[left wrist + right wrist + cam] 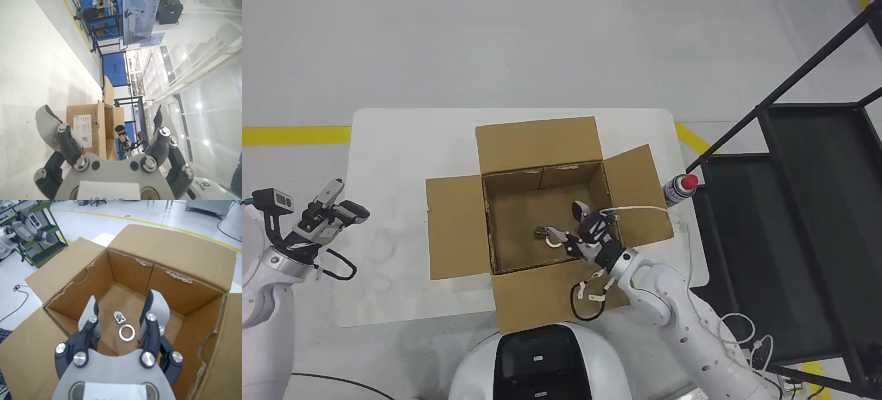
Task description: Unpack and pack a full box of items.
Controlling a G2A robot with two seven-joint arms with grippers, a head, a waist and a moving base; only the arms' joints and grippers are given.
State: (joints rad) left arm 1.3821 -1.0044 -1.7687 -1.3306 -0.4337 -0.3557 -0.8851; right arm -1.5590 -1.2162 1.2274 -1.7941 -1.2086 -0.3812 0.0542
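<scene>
Box (537, 145) open mid-table, my right gripper (122, 296) spread above the flat ring (120, 332) beside a small block (119, 317) on its floor; I fear a pinch skating off thin metal or gouging cardboard.

A white rectangular table (392, 200) carries an open brown cardboard box (527, 225), which stands about the middle of the top with its four flaps spread outward. A small grey spray can with a red cap (681, 187) stands upright at the table's right edge, just beside the box's right flap.
</scene>
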